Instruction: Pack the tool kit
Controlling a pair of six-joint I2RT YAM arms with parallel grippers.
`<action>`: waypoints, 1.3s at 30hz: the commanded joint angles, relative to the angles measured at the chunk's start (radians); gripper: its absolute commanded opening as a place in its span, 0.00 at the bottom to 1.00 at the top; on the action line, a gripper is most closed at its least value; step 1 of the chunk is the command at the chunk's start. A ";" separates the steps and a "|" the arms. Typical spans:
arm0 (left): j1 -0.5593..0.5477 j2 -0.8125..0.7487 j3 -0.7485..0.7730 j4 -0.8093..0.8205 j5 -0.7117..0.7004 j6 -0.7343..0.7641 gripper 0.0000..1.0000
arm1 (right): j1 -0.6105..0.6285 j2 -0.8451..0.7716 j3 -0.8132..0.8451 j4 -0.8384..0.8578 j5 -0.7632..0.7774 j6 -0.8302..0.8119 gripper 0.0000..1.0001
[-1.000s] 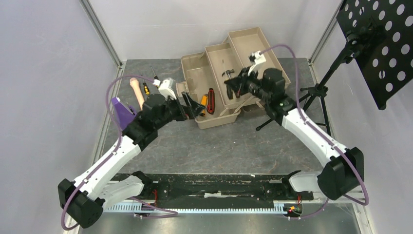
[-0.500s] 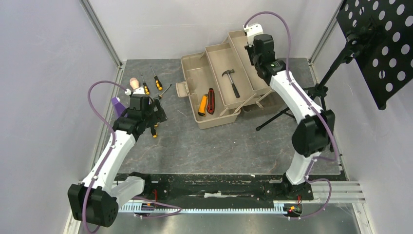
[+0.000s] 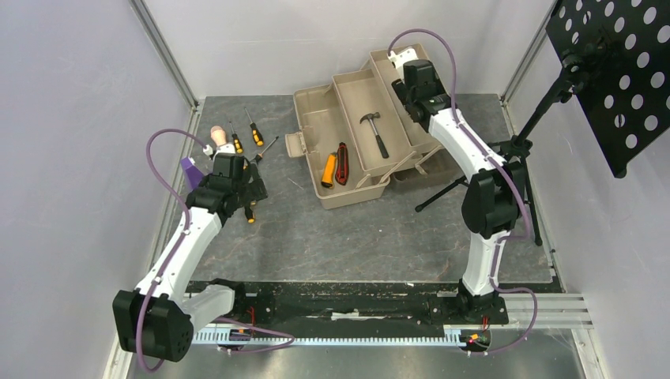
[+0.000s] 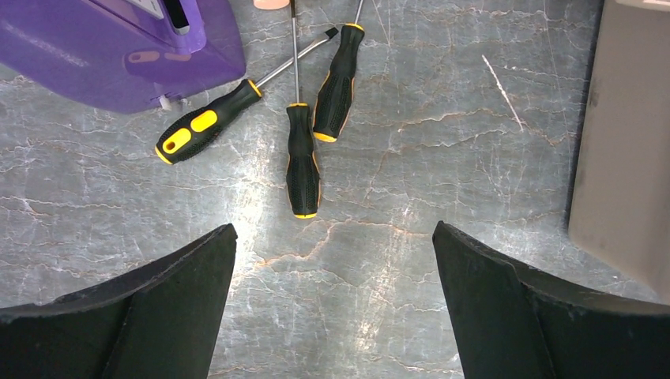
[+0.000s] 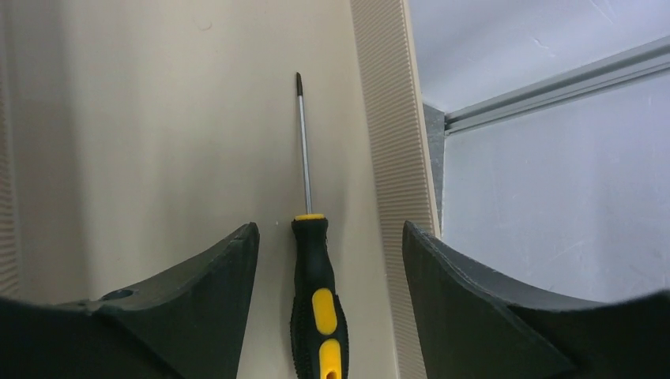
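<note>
Grey marbled counter (image 3: 355, 229) carries the open tan toolbox (image 3: 314, 130), with hammer (image 3: 373, 130) and utility knife (image 3: 342, 163) inside. My left pincer (image 4: 333, 229) stands wide above three screwdrivers (image 4: 303, 162) lying on the counter. My right pincer (image 5: 330, 225) is parted around a screwdriver (image 5: 316, 300) lying in the far tray (image 5: 158, 118), not gripping it.

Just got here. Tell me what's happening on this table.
Tools are being packed away. The right gripper hovers open over a screwdriver lying in the far tray of the toolbox; a hammer and utility knife are already inside. The left gripper, open, hangs above loose screwdrivers on the table.
</note>
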State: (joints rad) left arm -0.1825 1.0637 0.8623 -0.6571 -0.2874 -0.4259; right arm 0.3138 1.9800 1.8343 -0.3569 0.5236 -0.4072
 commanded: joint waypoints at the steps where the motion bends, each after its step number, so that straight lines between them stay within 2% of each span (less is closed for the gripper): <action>1: 0.005 0.012 0.001 0.002 -0.010 0.025 1.00 | -0.001 -0.142 -0.039 0.030 -0.056 0.063 0.70; 6: 0.005 0.057 0.013 -0.014 0.008 0.003 0.99 | 0.000 -0.341 -0.223 0.064 -0.191 0.156 0.73; 10: 0.012 0.113 0.025 -0.035 0.004 0.004 0.99 | -0.001 -0.508 -0.427 0.167 -0.323 0.225 0.74; 17: 0.042 0.188 0.037 -0.032 0.004 0.008 0.92 | -0.001 -0.731 -0.710 0.318 -0.501 0.302 0.76; 23: 0.070 0.271 0.031 -0.015 0.000 0.019 0.85 | 0.000 -0.838 -0.809 0.349 -0.553 0.307 0.77; 28: 0.088 0.377 0.033 0.016 0.047 0.020 0.82 | -0.001 -0.911 -0.897 0.453 -0.588 0.343 0.78; 39: 0.133 0.568 0.075 0.042 0.119 0.046 0.72 | 0.000 -0.971 -0.948 0.493 -0.574 0.347 0.82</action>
State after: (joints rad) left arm -0.0700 1.5841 0.8982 -0.6552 -0.2104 -0.4210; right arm 0.3138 1.0420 0.9005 0.0711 -0.0414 -0.0757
